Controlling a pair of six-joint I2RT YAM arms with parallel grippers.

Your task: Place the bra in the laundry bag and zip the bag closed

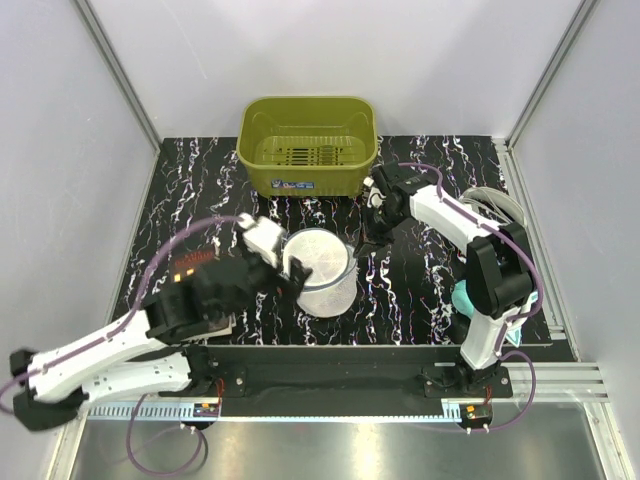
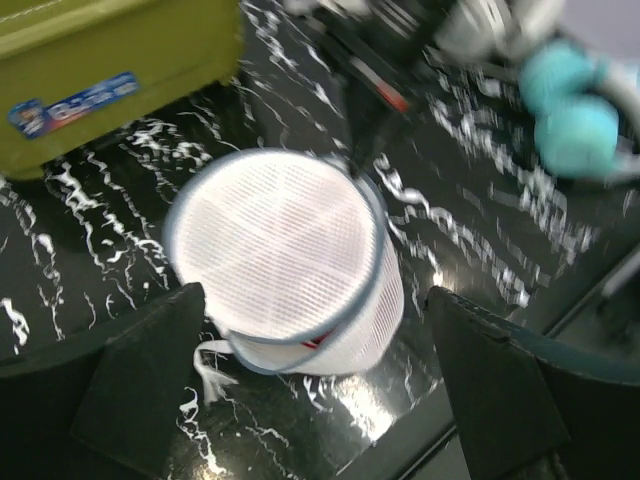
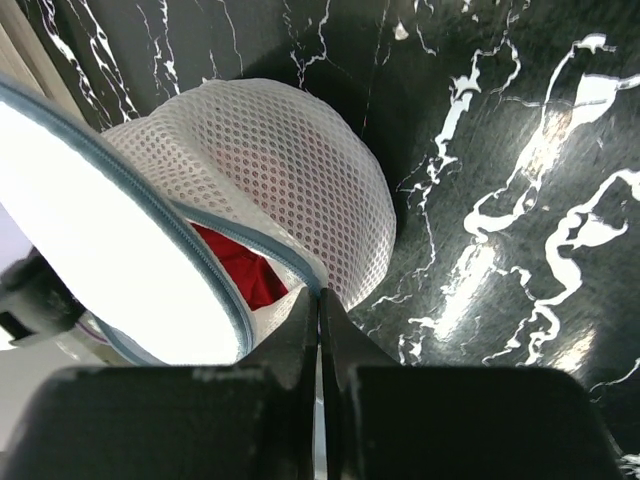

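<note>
The light, floppy bag [image 3: 300, 170] was well clear of the open left jaws; its zipper [image 3: 250, 245], the best hold, seemed pinched by shut right jaws.

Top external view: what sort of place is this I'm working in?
Most likely a robot test cell, not a real laundry room: plain white panel walls on aluminium framing, a black marbled tabletop, and staged props, an olive-green basket and a mesh laundry bag.

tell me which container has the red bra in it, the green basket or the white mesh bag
The white mesh laundry bag: the red bra shows through its unzipped gap. The olive-green basket looks empty.
</note>
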